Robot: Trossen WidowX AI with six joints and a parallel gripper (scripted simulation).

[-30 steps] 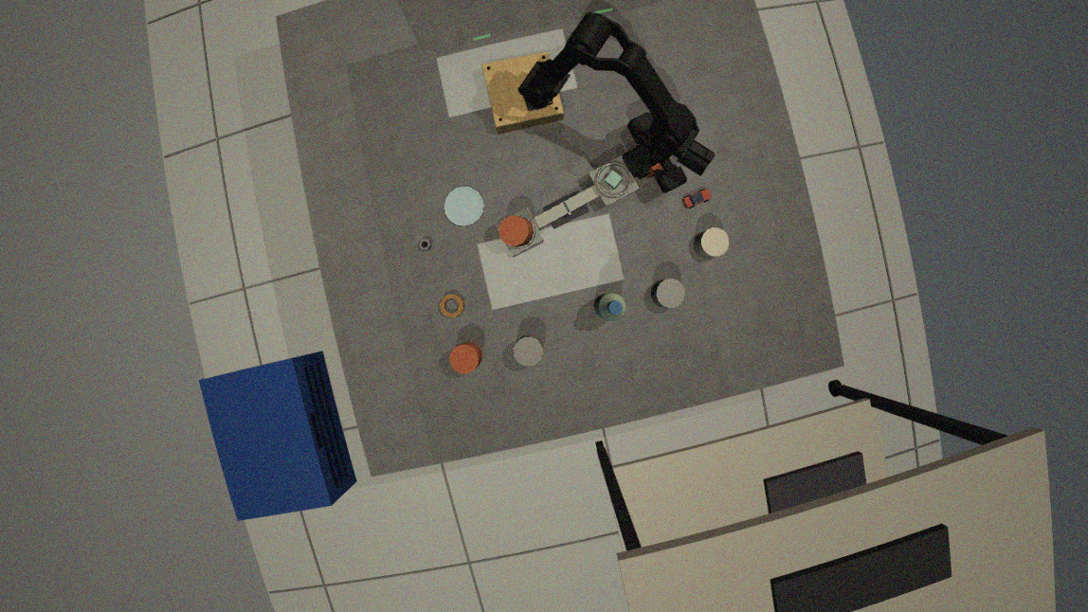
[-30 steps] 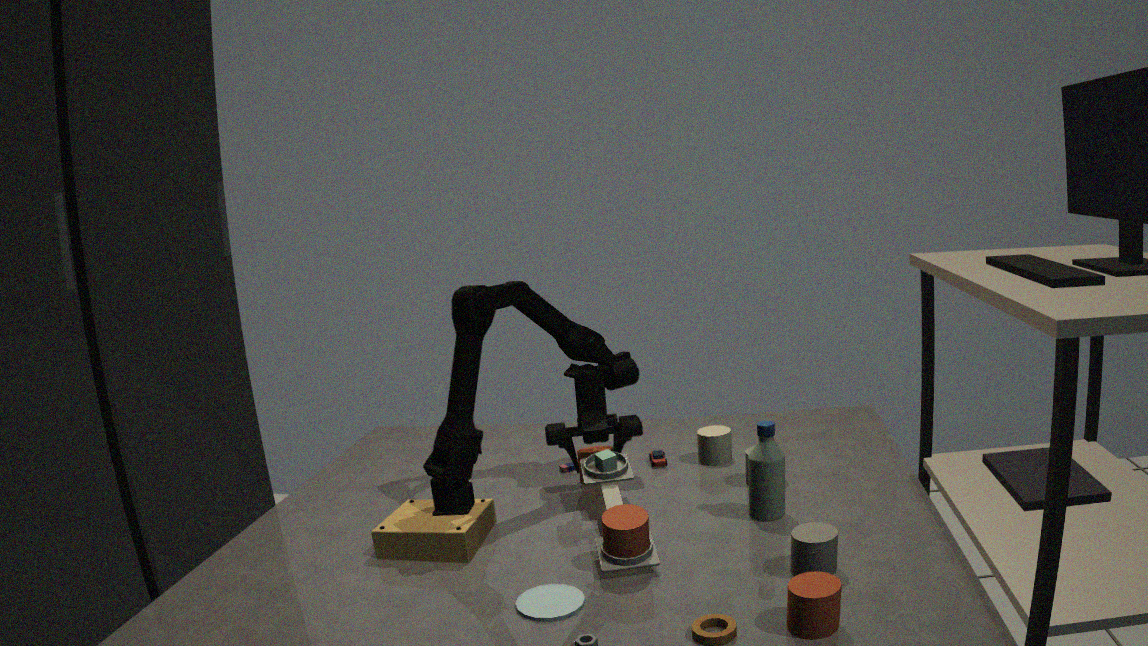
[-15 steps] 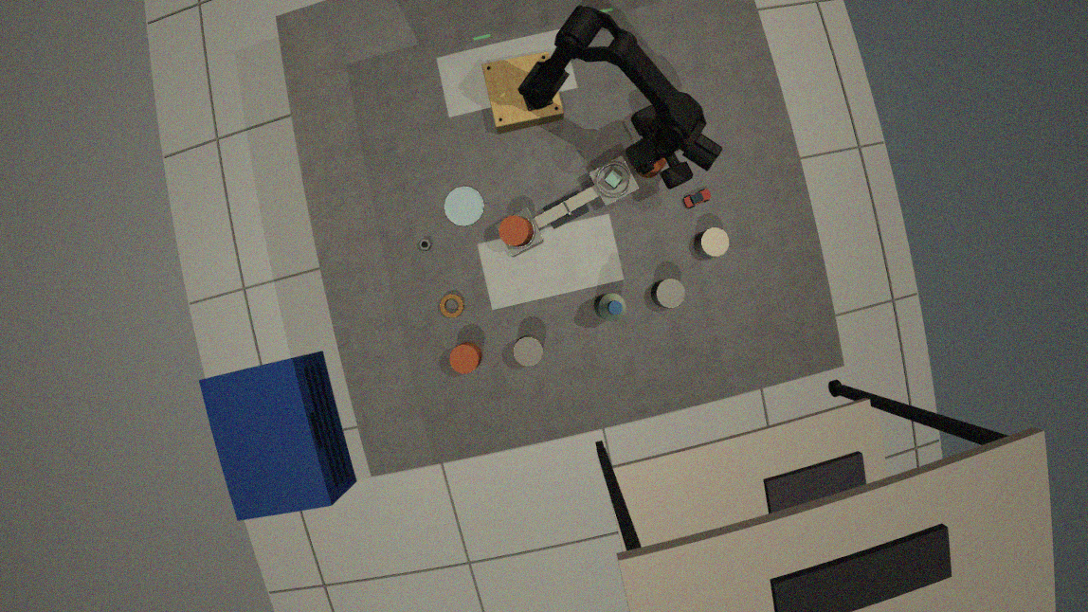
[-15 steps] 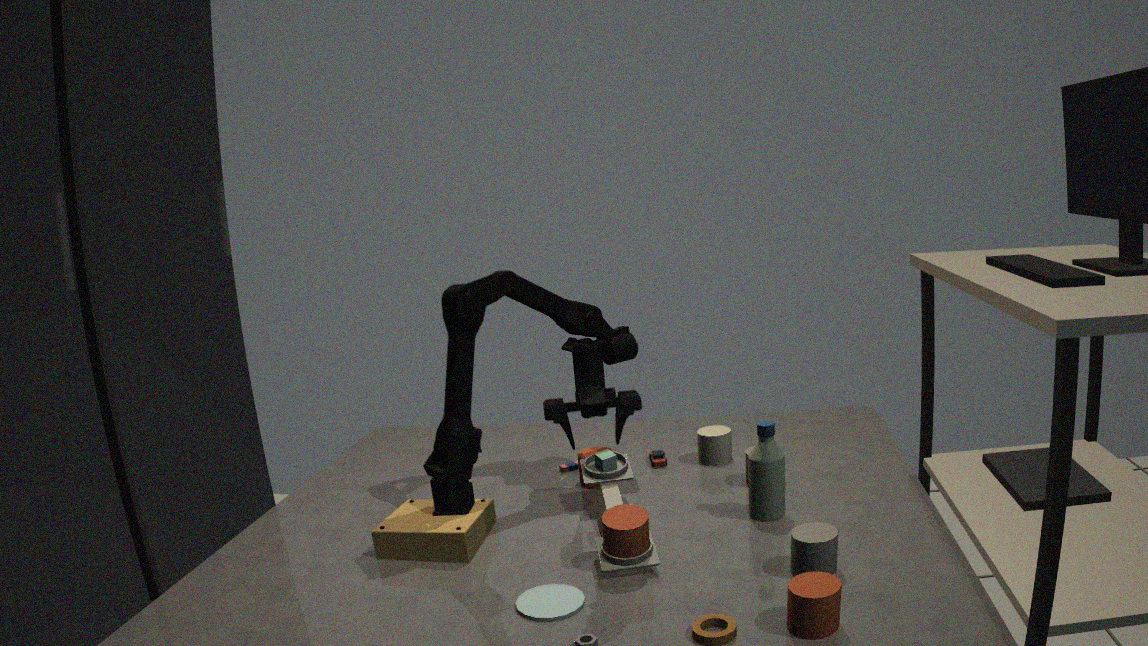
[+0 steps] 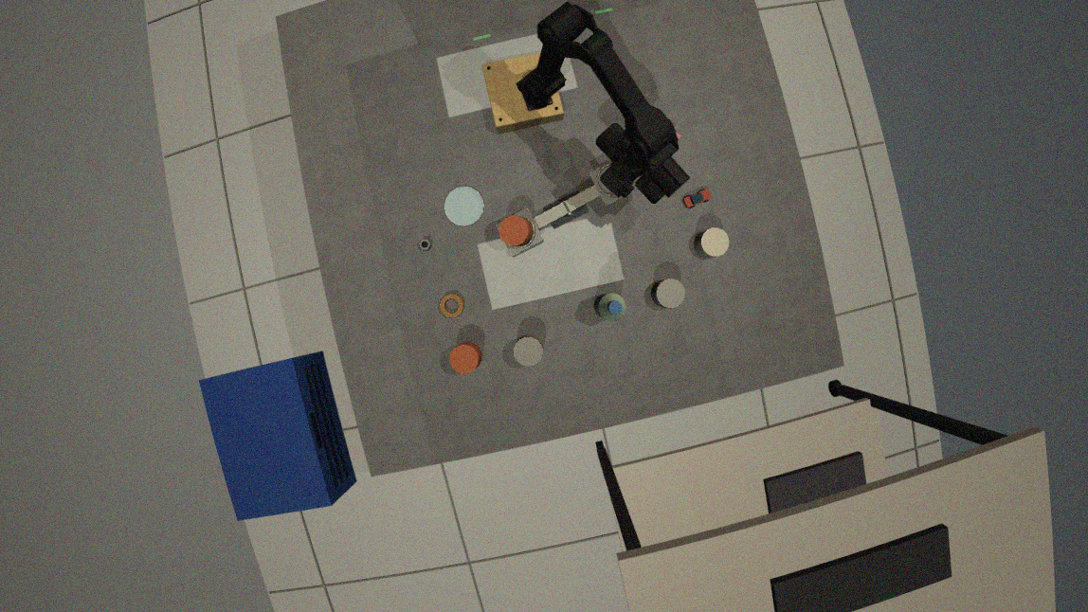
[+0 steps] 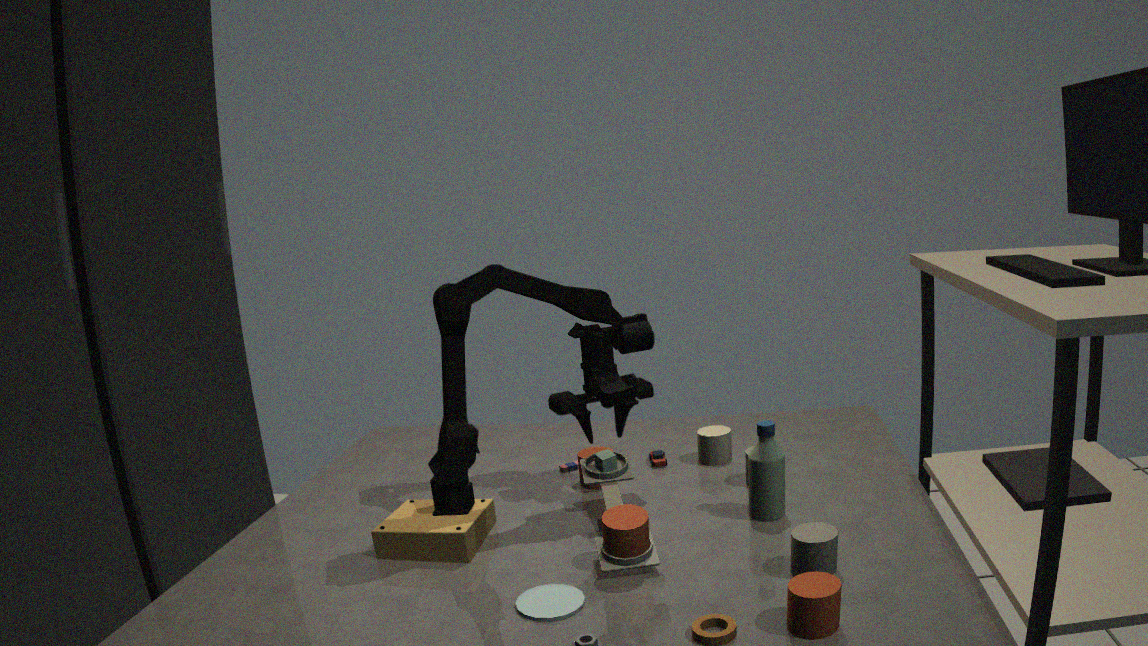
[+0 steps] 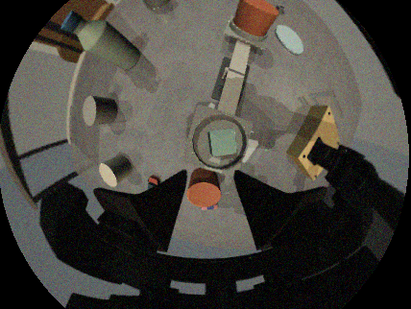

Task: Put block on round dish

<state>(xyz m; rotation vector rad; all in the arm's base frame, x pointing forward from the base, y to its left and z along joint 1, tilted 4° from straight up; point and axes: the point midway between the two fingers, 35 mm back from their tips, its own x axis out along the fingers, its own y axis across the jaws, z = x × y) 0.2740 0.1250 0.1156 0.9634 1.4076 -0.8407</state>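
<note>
The arm [image 5: 624, 99] reaches from its tan base [image 5: 501, 114] over the balance's [image 5: 559, 208] far end. An orange cup [image 5: 515, 230] stands on the near end, beside the pale dish [image 5: 463, 206]

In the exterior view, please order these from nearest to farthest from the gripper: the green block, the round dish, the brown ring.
1. Green block, just below the gripper, on the balance's far end.
2. Round dish, near the table's front.
3. Brown ring, front edge, right of the dish.
</note>
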